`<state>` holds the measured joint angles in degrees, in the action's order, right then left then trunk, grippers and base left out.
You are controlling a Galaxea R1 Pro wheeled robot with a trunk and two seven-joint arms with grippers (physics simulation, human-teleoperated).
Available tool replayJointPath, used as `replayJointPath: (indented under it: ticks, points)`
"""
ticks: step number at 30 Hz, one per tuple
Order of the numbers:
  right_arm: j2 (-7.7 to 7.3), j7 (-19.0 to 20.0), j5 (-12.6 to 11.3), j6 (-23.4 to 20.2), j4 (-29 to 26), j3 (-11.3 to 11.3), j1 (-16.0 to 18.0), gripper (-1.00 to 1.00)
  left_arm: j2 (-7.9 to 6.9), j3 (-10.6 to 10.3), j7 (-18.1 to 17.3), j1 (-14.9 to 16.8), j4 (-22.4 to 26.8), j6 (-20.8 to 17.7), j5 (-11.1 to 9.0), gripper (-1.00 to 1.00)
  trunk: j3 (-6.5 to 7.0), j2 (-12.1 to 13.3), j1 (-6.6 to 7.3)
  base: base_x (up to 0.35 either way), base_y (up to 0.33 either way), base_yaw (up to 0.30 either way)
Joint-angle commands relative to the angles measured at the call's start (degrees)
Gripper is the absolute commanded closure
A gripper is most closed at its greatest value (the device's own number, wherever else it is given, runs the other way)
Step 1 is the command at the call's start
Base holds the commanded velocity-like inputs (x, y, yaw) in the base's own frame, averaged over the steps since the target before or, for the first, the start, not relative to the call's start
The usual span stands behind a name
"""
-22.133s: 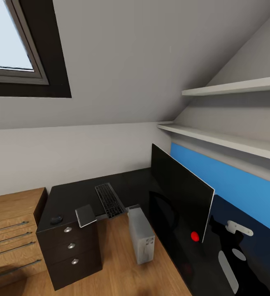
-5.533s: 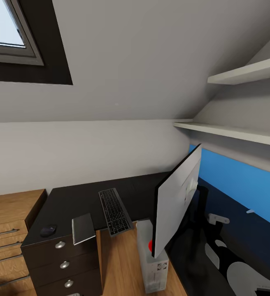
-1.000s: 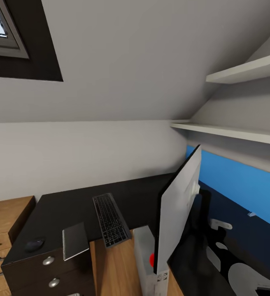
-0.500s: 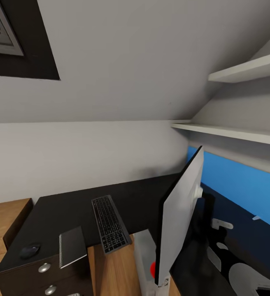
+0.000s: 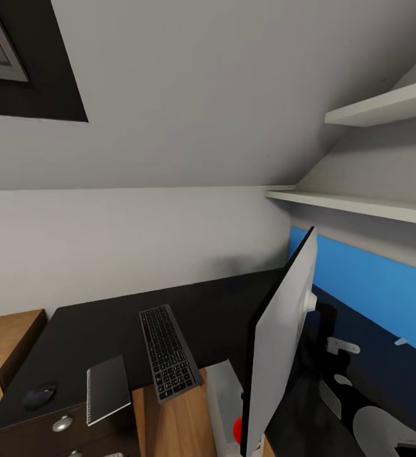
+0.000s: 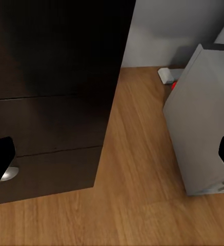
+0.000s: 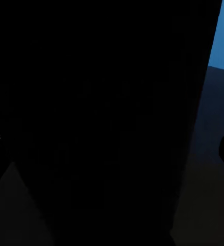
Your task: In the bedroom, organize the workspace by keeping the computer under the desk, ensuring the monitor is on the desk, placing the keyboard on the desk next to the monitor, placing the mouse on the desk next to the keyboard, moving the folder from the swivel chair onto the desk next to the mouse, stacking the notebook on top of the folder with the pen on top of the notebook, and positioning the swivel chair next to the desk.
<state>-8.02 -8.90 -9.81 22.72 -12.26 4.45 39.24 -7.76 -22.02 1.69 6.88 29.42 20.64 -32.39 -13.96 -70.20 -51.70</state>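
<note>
So the monitor (image 5: 278,355) is standing on the right wing of the desk (image 5: 100,330), turned so its pale back faces us, and honestly it sits close to the near edge, right above the computer (image 5: 224,406) on the floor. A careless nudge could tip it off onto the tower. The left gripper (image 6: 112,154) hangs low by the drawers with its fingers spread wide, nothing in them. Can't tell what the right gripper is doing, its camera is basically staring at a dark surface. The keyboard (image 5: 168,360) lies mid-desk with its near end poking over the edge, and the notebook (image 5: 108,397) overhangs too, so a bump from the base could slide either off. The mouse (image 5: 39,396) sits far left.
</note>
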Motion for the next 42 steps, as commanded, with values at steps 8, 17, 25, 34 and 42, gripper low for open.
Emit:
replayJointPath:
  ticks: [8, 17, 25, 34, 42]
  points:
    - [0.01, 0.13, -0.3, 0.3, 0.04, 0.12, 0.05, -1.0, -0.07, -0.48, 0.16, 0.06, -0.01, 0.28, -0.57, -1.0, -0.07, -0.05, 0.0, 0.003, 0.0, 0.0]
    - [-0.03, 0.11, -0.38, 0.89, 0.03, 0.16, 0.05, 1.0, -0.09, -0.48, 0.16, 0.06, 0.02, 0.28, -0.57, -1.0, -0.07, -0.05, 0.0, 0.0, 0.0, 0.0]
    - [-0.01, 0.11, -0.39, 1.15, 0.04, 0.21, 0.05, 1.0, -0.07, -0.48, 0.16, 0.06, 0.02, 0.28, -0.57, -1.0, -0.07, -0.05, 0.0, 0.0, 0.0, 0.0]
    - [-0.02, 0.19, -0.39, 1.19, 0.13, 0.21, 0.05, 1.0, -0.08, -0.48, 0.16, 0.06, 0.02, 0.28, -0.57, -1.0, -0.07, -0.05, 0.0, -0.007, 0.0, 0.0]
    - [0.01, 0.2, -0.3, 1.19, 0.21, 0.21, 0.05, 1.0, -0.07, -0.48, 0.16, 0.06, 0.01, 0.28, -0.57, -1.0, -0.07, -0.05, 0.0, -0.22, 0.0, 0.0]
